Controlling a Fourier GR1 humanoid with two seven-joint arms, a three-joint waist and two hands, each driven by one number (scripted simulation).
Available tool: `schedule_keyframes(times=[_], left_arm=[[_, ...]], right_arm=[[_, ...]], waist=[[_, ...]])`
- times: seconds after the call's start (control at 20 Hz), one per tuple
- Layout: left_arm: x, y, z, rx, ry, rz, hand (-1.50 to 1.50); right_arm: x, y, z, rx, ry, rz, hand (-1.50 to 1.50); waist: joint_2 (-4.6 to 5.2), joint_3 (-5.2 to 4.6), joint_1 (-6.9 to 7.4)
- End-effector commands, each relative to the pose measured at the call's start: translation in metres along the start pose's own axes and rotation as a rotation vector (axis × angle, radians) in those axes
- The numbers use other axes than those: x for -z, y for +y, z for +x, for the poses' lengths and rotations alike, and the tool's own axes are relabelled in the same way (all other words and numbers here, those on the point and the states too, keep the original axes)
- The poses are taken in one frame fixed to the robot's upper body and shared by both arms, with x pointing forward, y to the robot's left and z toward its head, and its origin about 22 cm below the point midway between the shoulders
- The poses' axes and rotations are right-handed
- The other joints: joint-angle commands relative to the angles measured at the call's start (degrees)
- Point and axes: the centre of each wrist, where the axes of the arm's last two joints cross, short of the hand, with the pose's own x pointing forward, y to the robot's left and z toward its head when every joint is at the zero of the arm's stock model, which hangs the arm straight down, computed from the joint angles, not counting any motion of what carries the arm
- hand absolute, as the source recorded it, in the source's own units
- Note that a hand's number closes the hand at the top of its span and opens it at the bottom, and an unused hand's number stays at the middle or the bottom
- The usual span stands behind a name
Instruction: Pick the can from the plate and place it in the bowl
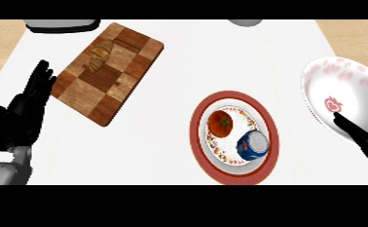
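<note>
The can [252,145] stands upright on the patterned plate [231,159], close to a tomato [221,122] on the same plate. The plate sits on a red round mat [202,149]. The can is blue with a white patch; no lettering is legible.

The bowl [338,89], white with pink markings, is cut off by the right edge of the view. The right hand [354,132] is also cut off there: only dark fingers show, lying against the bowl's lower rim, and its state cannot be determined.

The left hand [32,97] rests open at the left edge, fingers straight. A checkered cutting board [122,80] on the counter [158,138] carries a croissant [101,54]. Two grey objects at the top edge are truncated and unidentifiable.
</note>
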Motion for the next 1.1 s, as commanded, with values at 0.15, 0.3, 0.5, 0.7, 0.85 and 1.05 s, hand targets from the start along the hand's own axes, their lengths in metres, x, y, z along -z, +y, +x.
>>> schedule_keyframes(times=[0.15, 0.3, 0.5, 0.7, 0.85, 1.05], left_arm=[[0.01, -0.009, 0.014, -0.018, -0.023, -0.024, 0.0], [0.012, -0.008, 0.02, -0.012, -0.029, -0.027, 0.0], [0.016, -0.024, 0.015, -0.008, -0.03, -0.031, 0.0], [0.014, -0.032, 0.008, 0.002, -0.025, -0.042, 0.0], [0.016, -0.007, 0.03, -0.007, -0.047, -0.064, 0.0], [0.01, -0.019, 0.013, -0.001, -0.036, -0.042, 0.0]], right_arm=[[0.003, -0.031, 0.041, -0.078, 0.057, -0.016, -1.5], [0.015, -0.044, 0.073, -0.113, 0.052, 0.007, -1.5], [0.038, -0.04, 0.075, -0.223, 0.124, 0.173, -1.5], [0.064, -0.049, 0.082, -0.31, 0.183, 0.3, -1.5], [0.083, -0.042, 0.081, -0.346, 0.248, 0.396, -1.5], [0.105, -0.021, 0.087, -0.365, 0.258, 0.532, -1.5]], waist=[[0.65, 0.03, 2.24], [0.73, -0.01, 2.69], [1.04, -0.06, 3.55], [1.04, -0.04, 4.02], [0.98, -0.04, 4.95], [0.96, -0.02, 4.39]])
